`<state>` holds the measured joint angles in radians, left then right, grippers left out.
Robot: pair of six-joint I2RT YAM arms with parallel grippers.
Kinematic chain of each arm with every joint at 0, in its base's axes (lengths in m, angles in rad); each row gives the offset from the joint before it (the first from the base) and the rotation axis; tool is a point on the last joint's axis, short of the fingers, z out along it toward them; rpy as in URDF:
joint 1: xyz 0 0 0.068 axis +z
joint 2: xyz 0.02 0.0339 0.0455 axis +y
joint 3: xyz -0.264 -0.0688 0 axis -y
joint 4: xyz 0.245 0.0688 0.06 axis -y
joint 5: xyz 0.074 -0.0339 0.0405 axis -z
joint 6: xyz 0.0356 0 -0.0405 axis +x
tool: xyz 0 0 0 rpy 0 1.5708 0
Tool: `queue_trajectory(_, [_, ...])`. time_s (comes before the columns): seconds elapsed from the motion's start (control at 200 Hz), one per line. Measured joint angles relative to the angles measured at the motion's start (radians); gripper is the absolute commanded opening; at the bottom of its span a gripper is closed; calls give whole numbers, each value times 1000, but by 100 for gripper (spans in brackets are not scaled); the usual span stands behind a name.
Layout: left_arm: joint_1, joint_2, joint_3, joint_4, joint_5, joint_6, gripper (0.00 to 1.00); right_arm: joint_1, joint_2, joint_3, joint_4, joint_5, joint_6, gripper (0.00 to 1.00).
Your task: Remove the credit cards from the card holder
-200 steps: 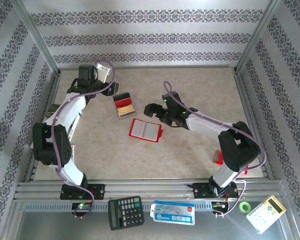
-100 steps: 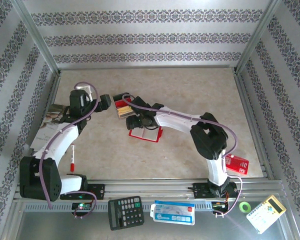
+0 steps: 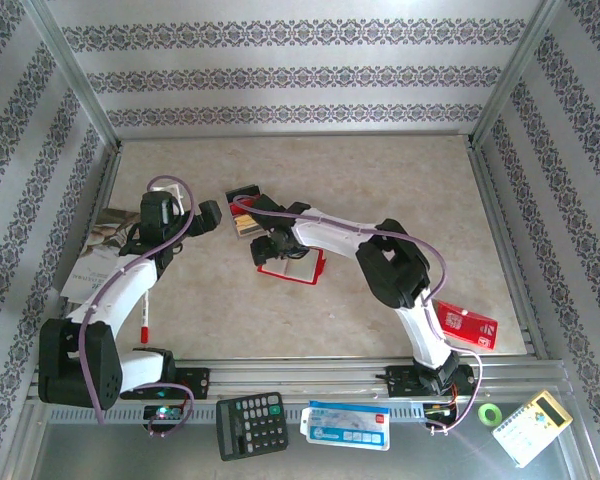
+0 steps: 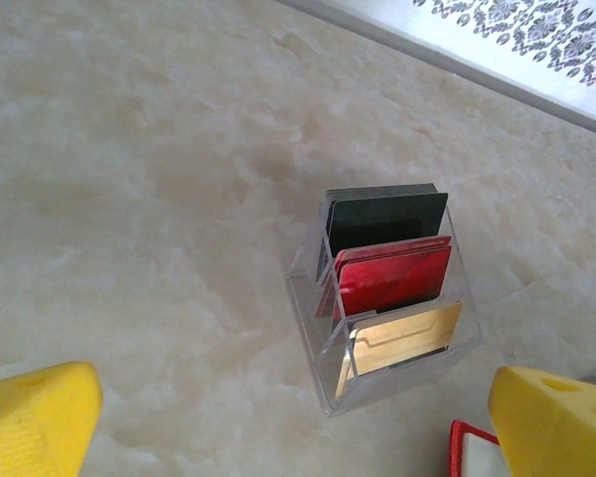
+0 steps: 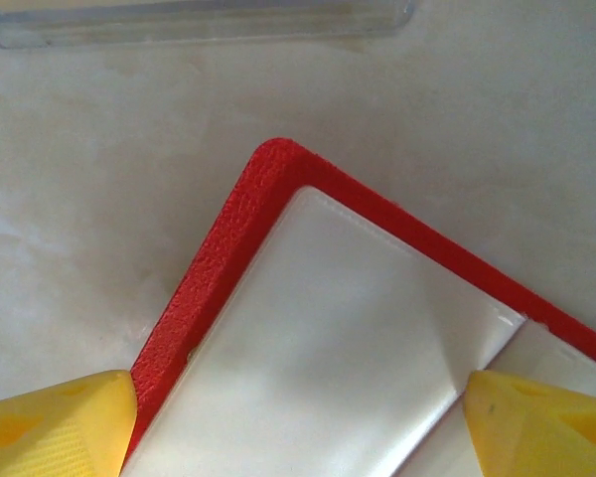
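The card holder (image 5: pixel 214 260) is lying open and flat on the tabletop (image 4: pixel 129 199), its grained red border framing pale, glossy inner pockets. Just past its far-left corner the credit cards (image 4: pixel 389 280) are standing tiered in a clear stand (image 4: pixel 313 348), gold in front, red behind it, black at the back. The right arm is bending in from the holder's near right and stretching across it. The right hand (image 5: pixel 298 417) is hovering low over a corner of the holder with its yellow fingers spread wide, pinching nothing and covering part of the holder from above. The left hand (image 4: pixel 296 422) is hanging to the holder's left, also spread and holding nothing, facing the stand. Nearest of all, well short of the holder, a black calculator (image 3: pixel 250 425), a blue-and-white packet (image 3: pixel 345 426) and a green tape roll (image 3: pixel 491 413) are lying along the metal rail. A red box (image 3: pixel 467 326) is sitting to the holder's near right, and a red pen (image 3: pixel 145 322) to its near left.
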<state>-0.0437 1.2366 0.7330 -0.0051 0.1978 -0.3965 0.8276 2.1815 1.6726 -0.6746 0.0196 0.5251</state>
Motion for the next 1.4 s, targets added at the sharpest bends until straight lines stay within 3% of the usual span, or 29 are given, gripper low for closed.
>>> queue_trajectory(0.34, [0,10,0,-12,3,7,100,0,17,6,-23,27,-35,70])
queue_trajectory(0.779, [0,10,0,-60,-20,26,100,-8,-1,-35,-2,65,-113,39])
queue_trajectory(1.064, [7,10,14,-74,-23,26,100,-8,-46,-111,44,64,-215,29])
queue_trajectory(1.154, [8,10,16,-79,-23,26,100,-8,-59,-126,50,50,-229,21])
queue_trajectory(1.309, [8,12,23,-87,-22,25,100,-8,-82,-140,55,20,-220,21])
queue_trajectory(1.399, [8,12,27,-92,-19,25,100,-8,-96,-142,62,17,-201,31])
